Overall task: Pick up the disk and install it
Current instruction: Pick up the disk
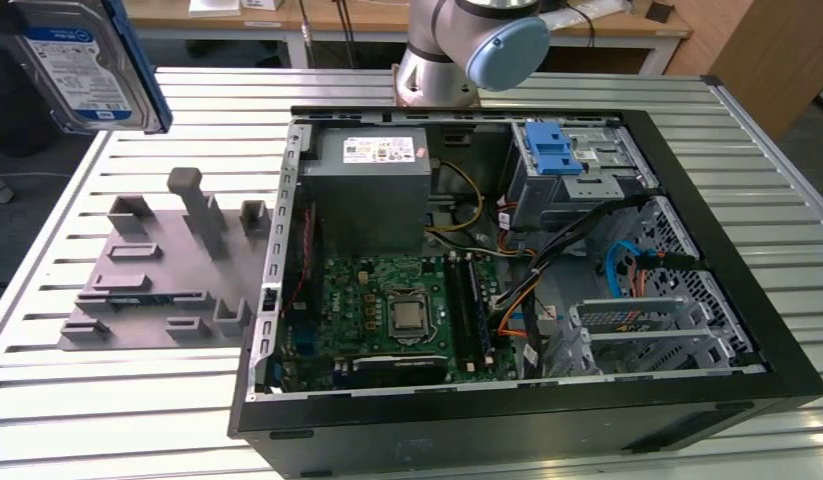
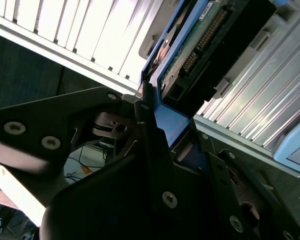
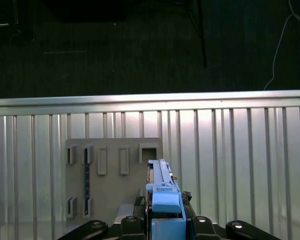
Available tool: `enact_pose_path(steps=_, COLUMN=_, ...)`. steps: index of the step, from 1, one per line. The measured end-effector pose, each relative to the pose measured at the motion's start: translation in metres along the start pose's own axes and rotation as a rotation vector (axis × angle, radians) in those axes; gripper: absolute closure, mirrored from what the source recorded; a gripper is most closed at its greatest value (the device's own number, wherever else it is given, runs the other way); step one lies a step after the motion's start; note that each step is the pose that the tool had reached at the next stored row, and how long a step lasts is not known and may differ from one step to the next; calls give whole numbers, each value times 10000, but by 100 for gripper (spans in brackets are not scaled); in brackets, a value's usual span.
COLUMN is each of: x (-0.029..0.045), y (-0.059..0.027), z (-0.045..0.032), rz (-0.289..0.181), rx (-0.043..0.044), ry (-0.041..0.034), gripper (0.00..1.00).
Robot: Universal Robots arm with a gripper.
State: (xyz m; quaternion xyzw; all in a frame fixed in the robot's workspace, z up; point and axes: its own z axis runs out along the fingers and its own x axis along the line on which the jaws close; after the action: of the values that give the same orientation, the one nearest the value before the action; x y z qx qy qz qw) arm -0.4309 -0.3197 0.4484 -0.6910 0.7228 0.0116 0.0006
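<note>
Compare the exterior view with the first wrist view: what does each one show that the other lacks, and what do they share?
The exterior view adds the open computer case, its green circuit board and the arm. The first wrist view adds the tool, shut on the disk. Both show the disk, the grey holder plate and the slatted table.

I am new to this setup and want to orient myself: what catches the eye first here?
The disk, clamped in the gripper, hangs high at the exterior view's left. The open computer case lies in the middle of the slatted table, its green motherboard exposed.
</note>
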Motion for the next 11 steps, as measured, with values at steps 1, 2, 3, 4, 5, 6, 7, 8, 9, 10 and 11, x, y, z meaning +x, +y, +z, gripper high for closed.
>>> enact_pose_path(steps=1, x=-1, y=0, z=-17, rz=0, rx=-1, ry=-3, gripper=64)
enact_pose_path(steps=2, x=-1, y=0, z=-35, rz=0, rx=-1, ry=-5, gripper=64)
enact_pose_path(steps=3, x=-1, y=1, z=-51, rz=0, rx=-1, ry=-9, gripper=64)
enact_pose_path(steps=4, x=-1, y=1, z=-68, rz=0, rx=-1, ry=-14, gripper=64)
enact_pose_path(steps=5, x=-2, y=1, z=-85, rz=0, rx=-1, ry=-16, gripper=64)
enact_pose_path(steps=6, x=-2, y=2, z=-102, rz=0, rx=-1, ry=-20, gripper=64)
enact_pose_path(steps=7, x=-2, y=2, z=-118, rz=-1, rx=-1, ry=-25, gripper=64)
enact_pose_path(steps=8, x=-3, y=2, z=-136, rz=0, rx=-1, ry=-29, gripper=64)
enact_pose_path(steps=9, x=-3, y=2, z=-153, rz=0, rx=-2, ry=-32, gripper=64)
enact_pose_path(steps=10, x=-3, y=3, z=-170, rz=0, rx=-2, ry=-38, gripper=64)
enact_pose_path(steps=11, x=-3, y=3, z=-186, rz=-1, rx=-1, ry=-43, gripper=64)
